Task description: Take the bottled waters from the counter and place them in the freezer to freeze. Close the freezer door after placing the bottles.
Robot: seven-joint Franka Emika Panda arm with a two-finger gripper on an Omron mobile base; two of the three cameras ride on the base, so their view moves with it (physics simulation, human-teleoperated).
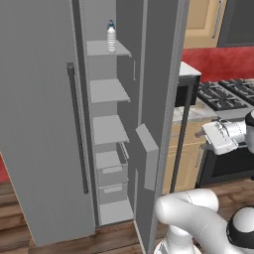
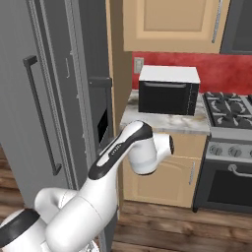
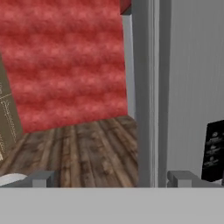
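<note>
One bottled water (image 1: 111, 37), clear-white and ribbed with a blue cap, stands upright on the top shelf inside the freezer (image 1: 110, 126). The freezer door (image 1: 39, 124), plain grey with a dark bar handle (image 1: 78, 129), is swung wide open to the right. My hand (image 1: 221, 136) hangs to the right of the fridge, in front of the counter (image 2: 162, 122). In the hand view my gripper (image 3: 113, 179) is open with nothing between its tips, facing wooden floor, a red wall and a grey door edge (image 3: 151, 87).
The door with the dark dispenser recess (image 2: 102, 125) stands open toward me, between the freezer shelves and the counter. A black-fronted oven (image 2: 169, 91) sits on the counter, with the gas stove (image 2: 229, 110) to its right. My wrist (image 2: 142, 150) is close to the cabinet fronts.
</note>
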